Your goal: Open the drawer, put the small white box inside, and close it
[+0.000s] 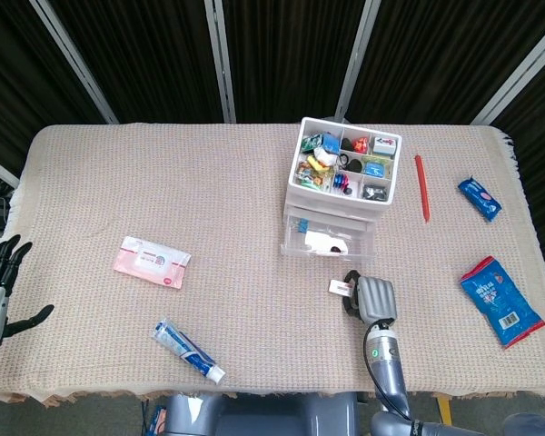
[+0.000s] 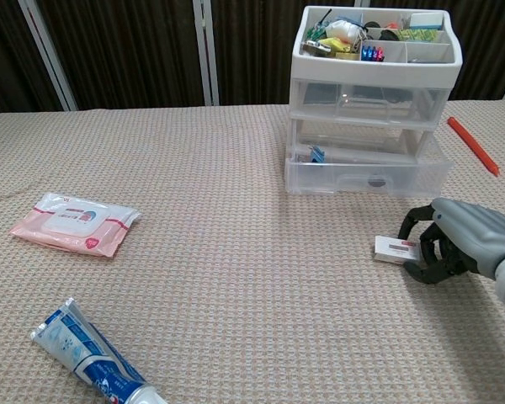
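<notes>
At 6 o'clock from the open drawer [image 2: 366, 175], right hand [image 2: 454, 244] fingers curl against the white box [image 2: 396, 250]; insertion and closing remain.

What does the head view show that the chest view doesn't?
Only the head view shows the left robot hand beyond the table's edge and the two blue snack packets. Only the chest view shows the drawer fronts. Both show the right robot hand at the small white box, the wet wipes, the toothpaste and the red pen.

The small white box [image 2: 396, 250] lies flat at right of centre, below the clear drawer unit's [image 2: 369, 109] pulled-out bottom drawer [image 2: 369, 174].
</notes>
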`<state>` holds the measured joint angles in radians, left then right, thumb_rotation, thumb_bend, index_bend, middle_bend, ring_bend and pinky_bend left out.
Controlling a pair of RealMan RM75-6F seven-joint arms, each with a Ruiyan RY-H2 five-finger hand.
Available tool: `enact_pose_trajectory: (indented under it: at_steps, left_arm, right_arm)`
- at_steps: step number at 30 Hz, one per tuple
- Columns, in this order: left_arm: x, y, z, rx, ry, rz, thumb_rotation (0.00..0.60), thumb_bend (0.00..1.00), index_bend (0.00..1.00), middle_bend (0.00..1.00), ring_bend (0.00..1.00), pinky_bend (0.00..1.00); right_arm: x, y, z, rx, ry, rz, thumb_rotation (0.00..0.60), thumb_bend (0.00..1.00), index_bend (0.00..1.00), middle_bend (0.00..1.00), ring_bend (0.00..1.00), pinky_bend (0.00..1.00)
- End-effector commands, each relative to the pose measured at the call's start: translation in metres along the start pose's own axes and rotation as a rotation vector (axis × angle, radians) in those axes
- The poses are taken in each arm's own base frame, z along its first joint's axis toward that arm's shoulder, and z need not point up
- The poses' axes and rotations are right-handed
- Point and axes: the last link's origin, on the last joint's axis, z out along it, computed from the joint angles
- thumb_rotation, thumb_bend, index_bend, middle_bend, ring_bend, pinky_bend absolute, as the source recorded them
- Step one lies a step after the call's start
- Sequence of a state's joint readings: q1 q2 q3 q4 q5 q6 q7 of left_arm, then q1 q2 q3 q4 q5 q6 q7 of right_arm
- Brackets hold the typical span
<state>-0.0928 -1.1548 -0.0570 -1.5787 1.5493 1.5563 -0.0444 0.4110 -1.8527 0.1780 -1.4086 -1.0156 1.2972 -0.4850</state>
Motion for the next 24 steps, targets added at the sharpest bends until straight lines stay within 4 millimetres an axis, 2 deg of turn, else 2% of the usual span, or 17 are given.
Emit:
enact_pose_trajectory:
  at_steps: [1,8,14,18,24]
  left_arm:
    - [0.0,0.0,0.0,0.0,0.0,0.0,0.6,0.19,0.07,0.0,0.0,0.0]
    - [0.0,0.0,0.0,-0.001,0.001,0.0,0.6,0.19,0.07,0.0,0.0,0.0]
    - [0.0,0.001,0.0,-0.006,0.002,0.002,0.6,0.18,0.07,0.0,0.0,0.0]
    - [0.0,0.001,0.0,-0.006,0.004,0.004,0.6,0.19,0.07,0.0,0.0,0.0]
    - [0.0,0.001,0.0,-0.006,0.002,0.003,0.6,0.19,0.07,0.0,0.0,0.0]
  right_arm:
    - [0.004,0.0,-0.003,0.013,0.012,0.006,0.6,0.31,0.68,0.74,0.71,0.63]
    - [0.024,0.006,-0.018,0.058,0.043,0.012,0.6,0.31,0.68,0.74,0.71,0.63]
    - [0.063,0.009,-0.028,0.088,0.099,0.039,0.6,0.31,0.68,0.74,0.71,0.63]
    - [0.084,0.008,-0.025,0.094,0.123,0.034,0.6,0.31,0.68,0.74,0.71,0.63]
    - [0.109,-0.003,-0.005,0.087,0.157,0.025,0.6,0.31,0.68,0.74,0.71,0.63]
